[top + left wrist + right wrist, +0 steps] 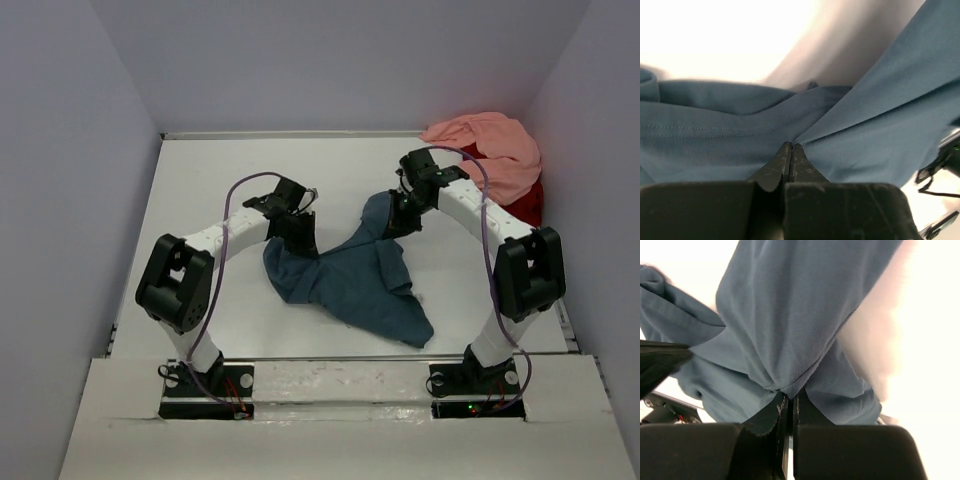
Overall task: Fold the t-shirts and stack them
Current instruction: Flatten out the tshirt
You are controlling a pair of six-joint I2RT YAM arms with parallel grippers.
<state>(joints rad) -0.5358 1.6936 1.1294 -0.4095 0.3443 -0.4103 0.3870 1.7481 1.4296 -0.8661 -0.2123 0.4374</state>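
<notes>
Top external view: left gripper point(299, 231) and right gripper point(404, 217) are each clamped on the blue shirt point(360, 285). Pink shirt point(495, 150) and red shirt point(531, 204) lie heaped well beyond it.

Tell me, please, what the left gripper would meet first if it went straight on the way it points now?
The left gripper is shut on the blue shirt, so that cloth comes first; beyond it probably the white table, though depth is unclear.
</notes>
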